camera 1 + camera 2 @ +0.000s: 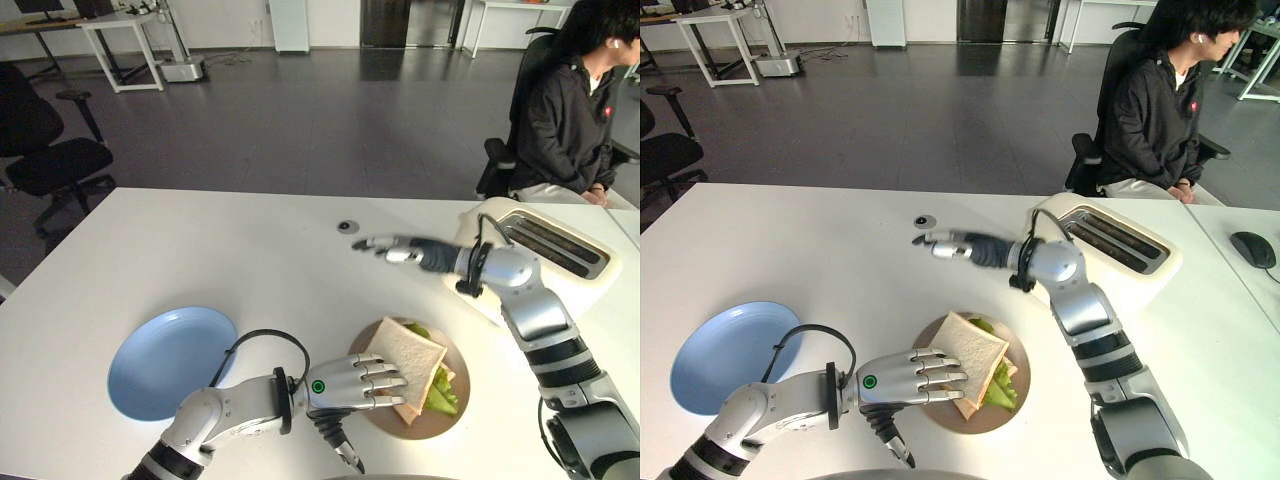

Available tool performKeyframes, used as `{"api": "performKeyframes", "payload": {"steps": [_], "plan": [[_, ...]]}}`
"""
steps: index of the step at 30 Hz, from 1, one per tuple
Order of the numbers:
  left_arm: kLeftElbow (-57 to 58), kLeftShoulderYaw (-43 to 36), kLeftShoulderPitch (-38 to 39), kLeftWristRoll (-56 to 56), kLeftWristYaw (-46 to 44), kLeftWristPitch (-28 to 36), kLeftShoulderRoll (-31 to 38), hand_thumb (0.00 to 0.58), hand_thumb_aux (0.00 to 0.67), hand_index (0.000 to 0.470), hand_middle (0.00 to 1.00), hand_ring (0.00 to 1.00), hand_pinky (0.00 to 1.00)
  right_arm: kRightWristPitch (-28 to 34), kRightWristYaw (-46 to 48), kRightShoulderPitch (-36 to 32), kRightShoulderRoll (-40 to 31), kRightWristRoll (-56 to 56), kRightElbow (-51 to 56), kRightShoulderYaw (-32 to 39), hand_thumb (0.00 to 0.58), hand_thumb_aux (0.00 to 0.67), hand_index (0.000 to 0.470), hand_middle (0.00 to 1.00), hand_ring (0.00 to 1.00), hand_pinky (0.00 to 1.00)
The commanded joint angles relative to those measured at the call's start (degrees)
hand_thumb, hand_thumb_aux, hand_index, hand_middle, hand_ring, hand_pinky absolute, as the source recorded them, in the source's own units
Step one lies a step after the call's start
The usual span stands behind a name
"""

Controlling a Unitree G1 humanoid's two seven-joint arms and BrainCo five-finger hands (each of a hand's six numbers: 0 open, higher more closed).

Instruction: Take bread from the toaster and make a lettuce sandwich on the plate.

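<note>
Left eye view, left hand [345, 383] fingers flat on sandwich [412, 352], right hand [402, 250] fingers straight, empty, by toaster [588, 282], blue plate [168, 362] aside

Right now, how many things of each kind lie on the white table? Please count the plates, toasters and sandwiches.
Plates: 2, a blue plate and a brown plate
Toasters: 1, the toaster
Sandwiches: 1, the sandwich on the brown plate
Total: 4

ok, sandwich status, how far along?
Nearly done. Top bread slice sits over lettuce on the brown plate; toaster slots look empty. Left hand rests flat on the slice, right hand hangs open by the toaster. Left to do: likely just lifting the hands clear.
</note>
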Motion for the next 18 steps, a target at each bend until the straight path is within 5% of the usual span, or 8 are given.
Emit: {"api": "performKeyframes", "payload": {"steps": [1, 9, 10, 11, 12, 13, 18], "plan": [[5.2, -0.9, 1.6, 0.2, -5.3, 2.7, 4.9, 0.0, 0.0, 0.0, 0.0, 0.0, 0.0, -2.6, 1.4, 4.0, -4.1, 3.2, -5.1, -5.1, 0.0, 0.0, 0.0, 0.0, 0.0, 0.0], [-4.5, 8.5, -2.4, -24.0, 0.9, 3.6, 2.6, 0.0, 0.0, 0.0, 0.0, 0.0, 0.0, -16.9, 11.6, 21.7, -19.7, 5.5, -11.4, -13.2, 0.0, 0.0, 0.0, 0.0, 0.0, 0.0], [-5.5, 9.8, -2.1, -30.7, 0.8, 3.6, 2.9, 0.0, 0.0, 0.0, 0.58, 0.58, 0.58, -17.5, 13.6, 24.4, -21.8, 6.8, -11.7, -14.9, 0.0, 0.0, 0.0, 0.35, 0.35, 0.35], [-6.0, 11.3, -1.6, -37.0, 0.3, 3.6, 4.0, 0.251, 0.166, 0.116, 1.0, 1.0, 1.0, -17.9, 15.7, 27.5, -24.1, 7.4, -11.8, -16.3, 0.0, 0.0, 0.0, 1.0, 1.0, 1.0], [-5.5, 13.1, -0.8, -41.9, -0.5, 3.3, 5.6, 0.506, 0.431, 0.302, 1.0, 1.0, 1.0, -18.0, 17.8, 31.0, -26.5, 7.4, -12.1, -17.2, 0.474, 0.384, 0.269, 1.0, 1.0, 1.0], [-4.4, 14.6, 0.5, -45.9, -2.0, 2.8, 8.0, 0.58, 0.67, 0.47, 1.0, 1.0, 1.0, -18.1, 19.8, 34.1, -28.4, 7.1, -12.5, -17.2, 0.58, 0.67, 0.47, 1.0, 1.0, 1.0], [-2.1, 13.3, 8.7, -53.6, -15.2, 4.3, 19.6, 0.58, 0.67, 0.47, 1.0, 1.0, 1.0, -18.7, 23.3, 37.3, -30.3, 1.4, -12.1, -9.1, 0.58, 0.67, 0.47, 1.0, 1.0, 1.0]]}}
